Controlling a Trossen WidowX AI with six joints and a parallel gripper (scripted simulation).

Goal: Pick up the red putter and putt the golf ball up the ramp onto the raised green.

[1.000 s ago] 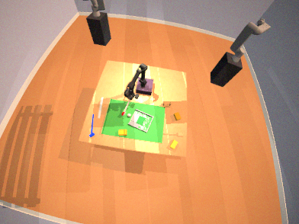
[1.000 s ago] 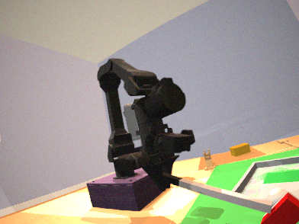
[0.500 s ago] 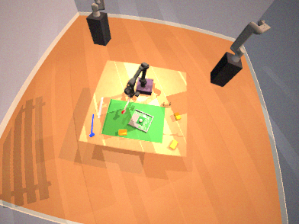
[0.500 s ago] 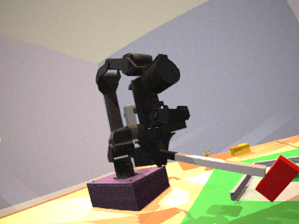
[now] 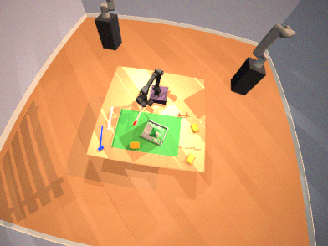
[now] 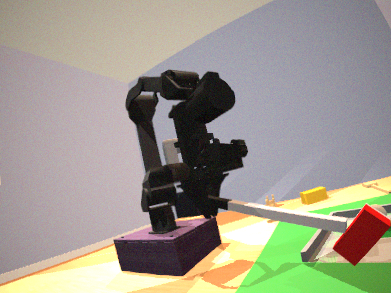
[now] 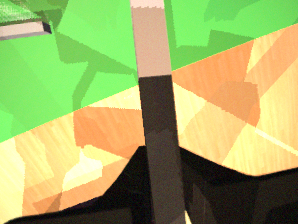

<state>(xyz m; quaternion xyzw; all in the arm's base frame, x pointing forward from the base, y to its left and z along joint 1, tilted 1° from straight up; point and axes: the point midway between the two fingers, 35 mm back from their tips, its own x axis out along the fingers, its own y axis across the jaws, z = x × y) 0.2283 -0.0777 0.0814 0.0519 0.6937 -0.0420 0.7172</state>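
Observation:
My gripper [image 6: 215, 200] [image 7: 154, 149] [image 5: 142, 101] is shut on the dark grip of the red putter. Its pale shaft [image 6: 289, 216] [image 7: 149, 47] reaches out over the green mat [image 5: 125, 135] [image 6: 279, 269] [image 7: 40, 90]. Its red head [image 6: 362, 234] [image 5: 135, 123] hangs low over the mat. A pale round shape that looks like the golf ball [image 6: 380, 210] shows just behind the head. The raised green with its grey frame [image 5: 154, 132] [image 6: 318, 242] [image 7: 24, 30] sits on the mat, beyond the head. The ball is too small to make out in the overhead view.
A blue putter [image 5: 100, 138] and a white putter [image 5: 110, 119] lie left of the mat. An orange block [image 5: 134, 145] sits on the mat's front edge. Yellow blocks [image 5: 194, 127] [image 5: 191, 158] [image 6: 313, 194] lie to the right. The arm's purple base [image 5: 160, 97] [image 6: 167, 246] stands behind the mat.

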